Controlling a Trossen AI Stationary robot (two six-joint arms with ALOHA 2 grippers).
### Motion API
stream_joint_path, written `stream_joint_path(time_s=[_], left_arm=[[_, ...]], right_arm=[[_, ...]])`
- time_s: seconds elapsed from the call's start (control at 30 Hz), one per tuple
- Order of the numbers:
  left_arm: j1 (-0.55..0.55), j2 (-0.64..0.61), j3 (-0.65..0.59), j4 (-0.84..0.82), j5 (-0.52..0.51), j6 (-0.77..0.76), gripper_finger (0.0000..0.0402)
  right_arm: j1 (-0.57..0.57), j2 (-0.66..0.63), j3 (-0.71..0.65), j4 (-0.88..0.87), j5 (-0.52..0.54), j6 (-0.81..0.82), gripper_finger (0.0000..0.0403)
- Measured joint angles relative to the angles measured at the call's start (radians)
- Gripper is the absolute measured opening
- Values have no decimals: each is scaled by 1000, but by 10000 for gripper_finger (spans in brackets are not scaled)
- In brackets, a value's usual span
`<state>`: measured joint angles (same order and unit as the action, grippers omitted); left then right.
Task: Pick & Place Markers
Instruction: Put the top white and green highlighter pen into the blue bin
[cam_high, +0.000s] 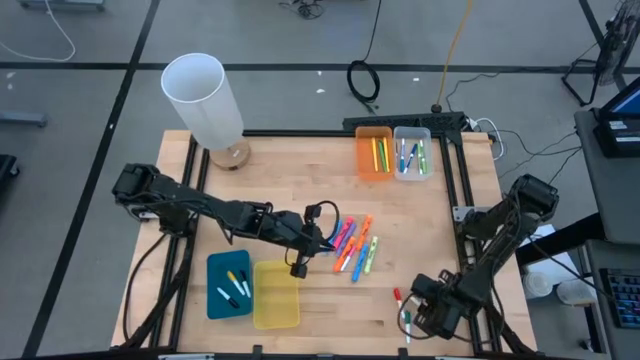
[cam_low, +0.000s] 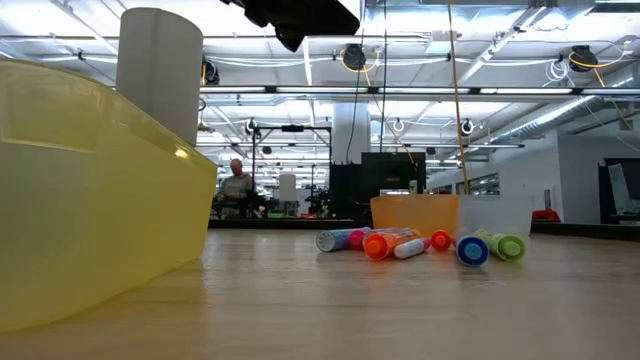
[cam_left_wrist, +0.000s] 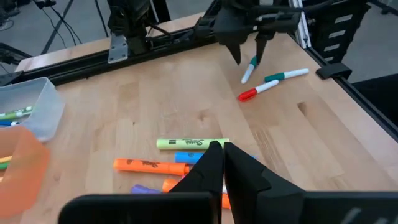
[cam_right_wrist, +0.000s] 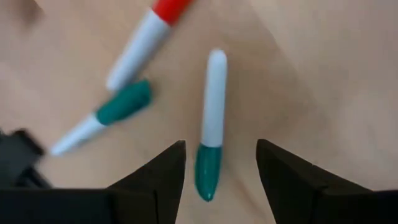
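A pile of highlighters (cam_high: 355, 245), orange, pink, yellow-green and blue, lies on the wooden table's middle. My left gripper (cam_high: 328, 243) hangs shut above the pile's left side (cam_left_wrist: 222, 148), holding nothing. Three thin white markers lie near the table's near right corner: one red-capped (cam_right_wrist: 146, 40) and two green-capped (cam_right_wrist: 102, 115). My right gripper (cam_high: 431, 304) points down over them, open. Its fingers stand on either side of one green-capped marker (cam_right_wrist: 211, 124) without touching it; that marker lies flat on the table (cam_left_wrist: 249, 70).
An orange bin (cam_high: 374, 153) and a clear bin (cam_high: 412, 152), both with markers, stand at the far edge. A blue bin (cam_high: 229, 285) with markers and a yellow bin (cam_high: 276, 295) sit near left. A white cylinder (cam_high: 203, 100) stands at the far left.
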<state>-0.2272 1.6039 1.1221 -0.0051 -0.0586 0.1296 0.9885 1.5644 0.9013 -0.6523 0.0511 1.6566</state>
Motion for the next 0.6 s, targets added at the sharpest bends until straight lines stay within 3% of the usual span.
stream_joint_path(time_s=[0.2,0.37,0.6], left_arm=[[4,0,0,2,-2,-1,3],[5,0,0,8,-3,-4,22],[5,0,0,8,-3,-8,41]], right_arm=[[40,47,-75,117,3,73,184],[39,98,-82,50,-33,172,179],[40,105,-83,26,-46,228,107]])
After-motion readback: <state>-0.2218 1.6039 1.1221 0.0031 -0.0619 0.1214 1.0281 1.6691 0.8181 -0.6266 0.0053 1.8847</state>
